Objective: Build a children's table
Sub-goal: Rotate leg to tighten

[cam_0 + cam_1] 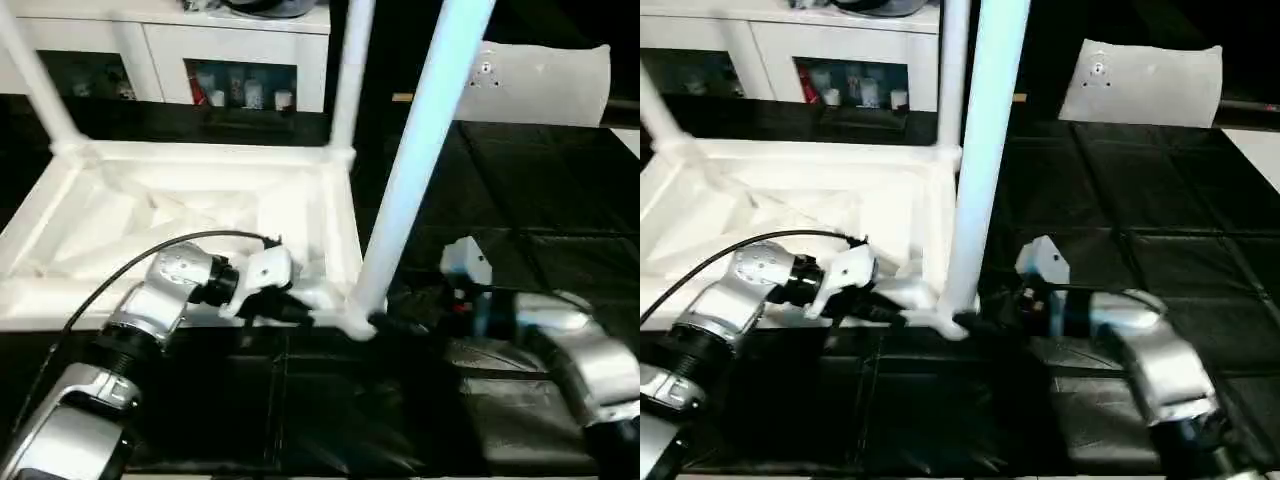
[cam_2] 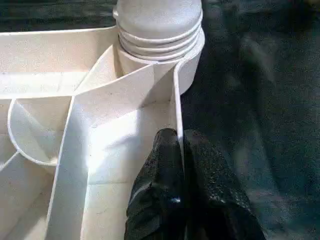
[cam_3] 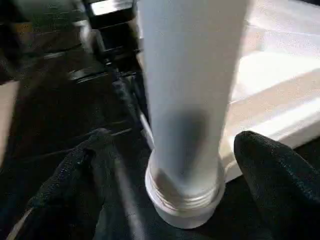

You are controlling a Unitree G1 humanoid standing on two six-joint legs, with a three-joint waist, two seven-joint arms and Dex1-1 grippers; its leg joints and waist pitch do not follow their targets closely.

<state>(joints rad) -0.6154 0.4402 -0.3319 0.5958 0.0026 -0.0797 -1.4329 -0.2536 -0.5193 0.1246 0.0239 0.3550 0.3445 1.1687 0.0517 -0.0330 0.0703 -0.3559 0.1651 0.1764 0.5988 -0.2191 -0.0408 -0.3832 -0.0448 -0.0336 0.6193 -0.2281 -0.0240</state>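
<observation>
The left claw (image 2: 182, 145) is closed on the thin rim of the tabletop (image 1: 150, 215), one black finger (image 2: 160, 165) pressed inside the wall and the other outside it, just beside the near corner socket (image 2: 160, 55). The right claw (image 3: 190, 165) is spread wide around the base of the nearest leg (image 1: 420, 150), with a black finger (image 3: 272, 165) seen on each side of the tube and a gap left between finger and tube, so nothing is gripped by it. That leg is stood upright in the corner socket, its ribbed end seated at the socket's mouth, and it is seen rising out of the top of the head views. The tabletop is laid upside down on the black surface (image 1: 540, 180), its ribbed underside turned up and its rim facing the robot. Two more legs are stood in the far corners, one at the far left (image 1: 35, 80) and one at the far right (image 1: 350, 75). A white chair back is seen behind the far right edge of the black surface. A white cabinet (image 1: 160, 40) with small items on its shelf is seen behind the tabletop.
</observation>
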